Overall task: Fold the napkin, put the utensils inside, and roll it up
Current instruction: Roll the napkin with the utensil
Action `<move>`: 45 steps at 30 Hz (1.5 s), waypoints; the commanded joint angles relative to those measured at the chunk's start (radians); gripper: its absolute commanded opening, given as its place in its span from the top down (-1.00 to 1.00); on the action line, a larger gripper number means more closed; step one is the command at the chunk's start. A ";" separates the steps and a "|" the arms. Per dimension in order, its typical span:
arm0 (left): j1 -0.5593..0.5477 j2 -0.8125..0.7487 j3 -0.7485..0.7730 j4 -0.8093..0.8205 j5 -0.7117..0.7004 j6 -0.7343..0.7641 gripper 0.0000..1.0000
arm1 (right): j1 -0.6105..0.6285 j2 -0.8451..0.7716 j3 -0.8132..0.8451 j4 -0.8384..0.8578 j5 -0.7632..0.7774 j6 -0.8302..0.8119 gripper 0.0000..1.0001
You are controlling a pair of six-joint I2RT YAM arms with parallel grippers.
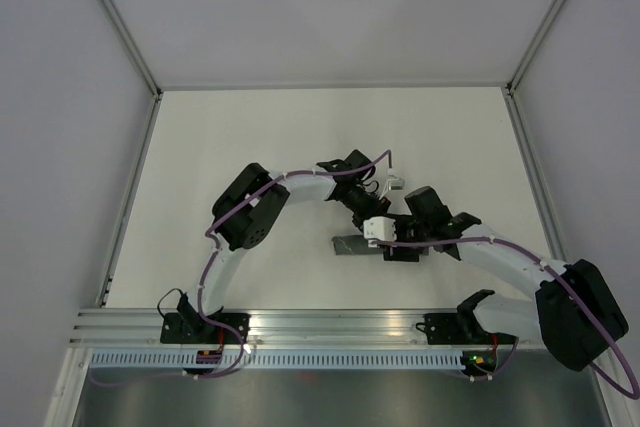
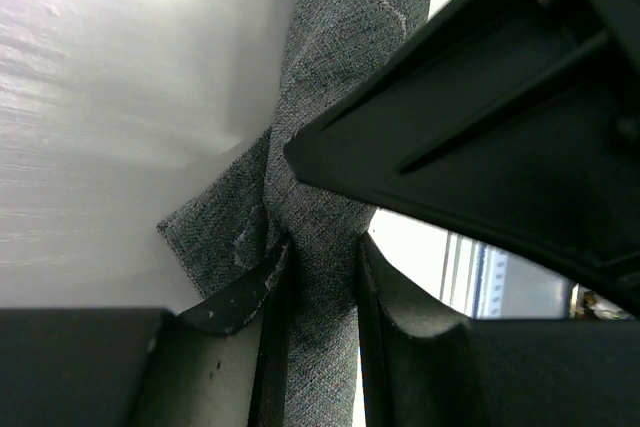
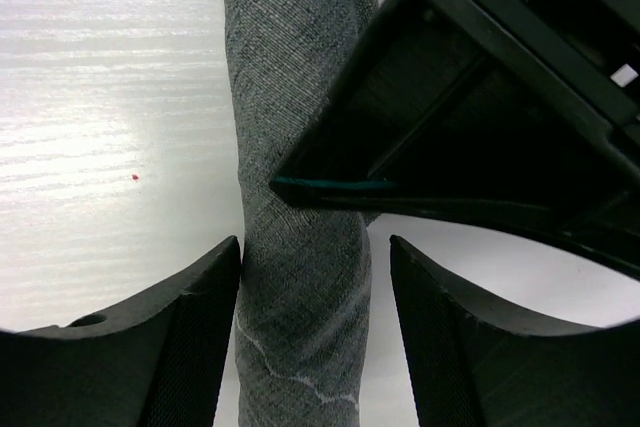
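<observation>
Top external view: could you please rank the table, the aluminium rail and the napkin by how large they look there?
1. table, by far the largest
2. aluminium rail, a long narrow band along the near edge
3. napkin, the smallest; only a short grey strip of it shows

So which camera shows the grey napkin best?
The right wrist view: the rolled napkin runs sharp down the middle. Left wrist shows a pinched stretch, partly blocked; the top view only a small grey end.
</observation>
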 commanded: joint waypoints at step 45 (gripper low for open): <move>0.417 -0.367 -0.227 0.071 -0.533 -0.383 -0.19 | -0.078 0.610 0.443 -0.383 -0.073 0.157 0.91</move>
